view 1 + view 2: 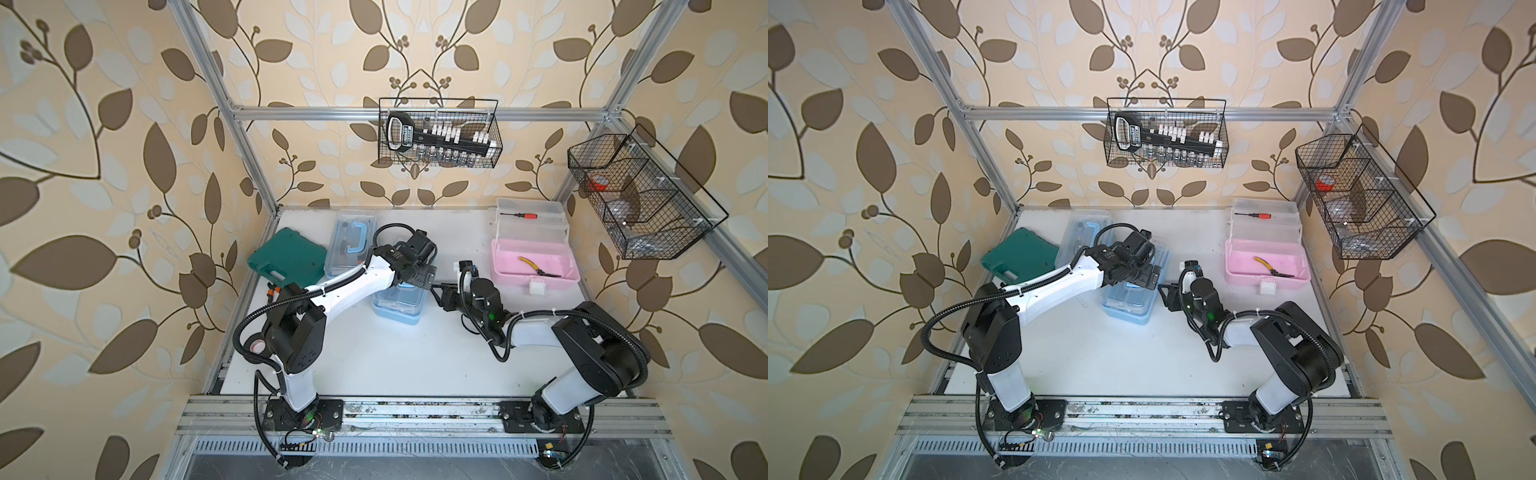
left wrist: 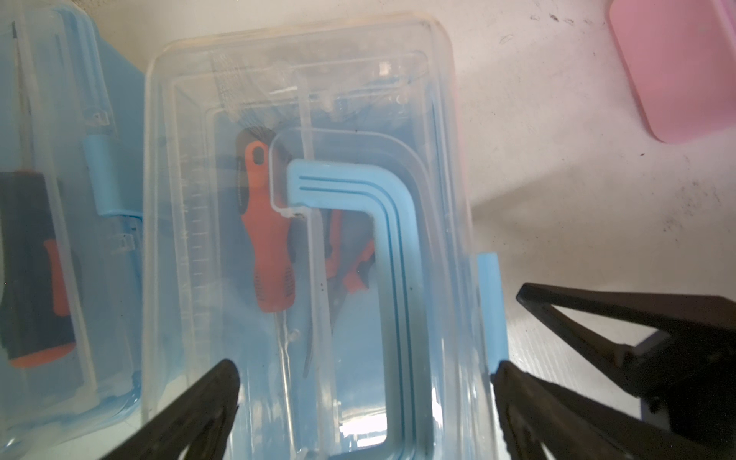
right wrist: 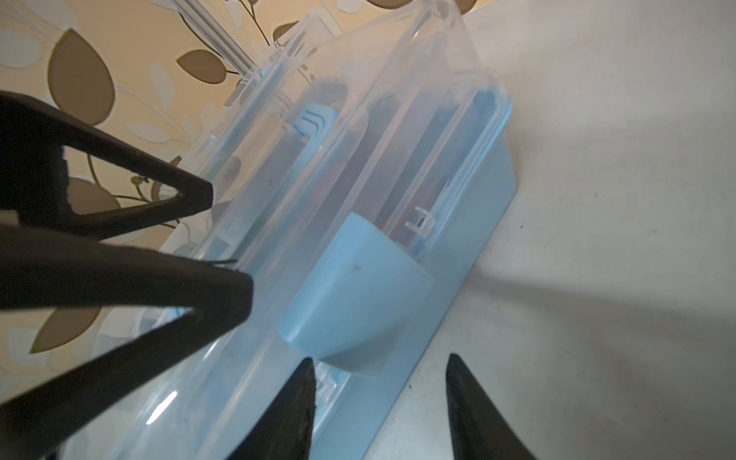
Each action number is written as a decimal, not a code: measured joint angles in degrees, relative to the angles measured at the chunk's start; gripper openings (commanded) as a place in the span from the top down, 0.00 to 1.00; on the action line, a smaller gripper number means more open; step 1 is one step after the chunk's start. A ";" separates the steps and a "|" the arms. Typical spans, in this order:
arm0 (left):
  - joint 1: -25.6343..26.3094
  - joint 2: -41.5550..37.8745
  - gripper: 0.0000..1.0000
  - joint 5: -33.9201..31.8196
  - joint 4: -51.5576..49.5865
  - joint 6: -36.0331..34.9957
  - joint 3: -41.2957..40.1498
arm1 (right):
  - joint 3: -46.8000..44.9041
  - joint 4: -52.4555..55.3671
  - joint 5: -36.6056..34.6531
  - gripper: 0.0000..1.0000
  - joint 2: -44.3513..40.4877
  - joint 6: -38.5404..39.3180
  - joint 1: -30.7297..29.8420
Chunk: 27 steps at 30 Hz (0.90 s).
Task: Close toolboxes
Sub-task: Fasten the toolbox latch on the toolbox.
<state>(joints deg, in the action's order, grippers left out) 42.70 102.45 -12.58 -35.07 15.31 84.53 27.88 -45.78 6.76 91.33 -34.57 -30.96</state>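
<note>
Closest to the lens, the right tool (image 3: 378,356) is hanging with its black fingers partly spread and pinching nothing, and the light blue plastic latch flap (image 3: 354,290) is lying just ahead of the gap. That flap is standing out from the wall of the small light blue toolbox with the clear hinged lid (image 1: 397,309), so I am judging the step in hand to be snapping it home. The left tool (image 2: 364,366) is hovering spread wide across the lid, one finger above the clear plastic and the other at its edge beside the flap; whether it is pressing down I cannot tell. To do this well I am planning to bear on the lid from above while pushing the flap's free edge squarely toward the wall, slowly, so the box is not sliding over the white desk (image 1: 374,365). The toolbox is sitting mid-desk between both arms, lid down, blue handle (image 2: 394,278) folded flat, an orange-handled screwdriver (image 2: 267,239) showing through.
</note>
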 measured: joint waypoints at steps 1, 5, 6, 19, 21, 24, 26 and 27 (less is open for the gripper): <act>0.00 0.00 0.01 0.02 -0.02 0.00 0.00 | 0.15 -0.35 0.70 0.53 0.00 -0.52 0.22; 0.00 -0.11 0.01 0.00 -0.48 0.00 0.00 | 0.42 -2.19 2.75 0.54 0.07 -3.04 1.51; 0.00 -0.11 0.01 0.00 -0.50 0.00 0.00 | 0.42 -2.51 3.13 0.55 0.11 -3.56 1.79; 0.00 -0.11 0.01 -0.04 -1.11 -0.11 0.28 | 2.12 -4.92 7.63 0.67 1.97 -6.99 2.64; -0.04 -0.11 0.01 -0.02 -1.86 -0.13 0.61 | 2.14 -5.20 7.91 0.69 2.10 -7.45 2.75; -0.07 -0.11 0.01 0.09 -3.10 -0.15 1.07 | 2.14 -5.49 8.48 0.70 2.21 -7.93 2.97; -0.20 -0.11 0.01 0.13 -3.98 -0.20 1.40 | 2.14 -5.51 8.79 0.70 2.21 -8.26 3.13; -0.35 -0.11 0.01 0.20 -4.37 -0.20 1.57 | 2.14 -5.51 8.96 0.70 2.21 -8.37 3.21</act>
<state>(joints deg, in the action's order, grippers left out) 42.35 102.35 -12.38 -39.44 15.11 86.11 30.02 -51.29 15.73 93.54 -42.94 -27.75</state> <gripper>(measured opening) 0.989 0.302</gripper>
